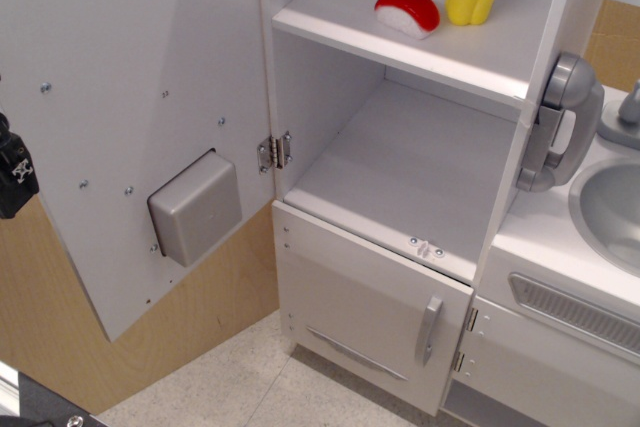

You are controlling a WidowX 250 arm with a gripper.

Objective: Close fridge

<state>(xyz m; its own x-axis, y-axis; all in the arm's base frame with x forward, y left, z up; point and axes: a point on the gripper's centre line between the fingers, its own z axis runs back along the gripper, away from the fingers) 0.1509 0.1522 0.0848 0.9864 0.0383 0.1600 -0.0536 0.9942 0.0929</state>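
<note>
Fridge [420, 162] stands far to the right of the gripper [14, 175], its big door [130, 97] swung wide open right beside the gripper, and I cannot tell if the fingers are apart.

fridge [420, 157]: matt white painted board | hinge [274, 151]: shiny metal | grey box [196, 207]: smooth plastic | wall panel [60, 337]: wood

white fridge [420, 162] w/ grey box [196, 207]
</note>
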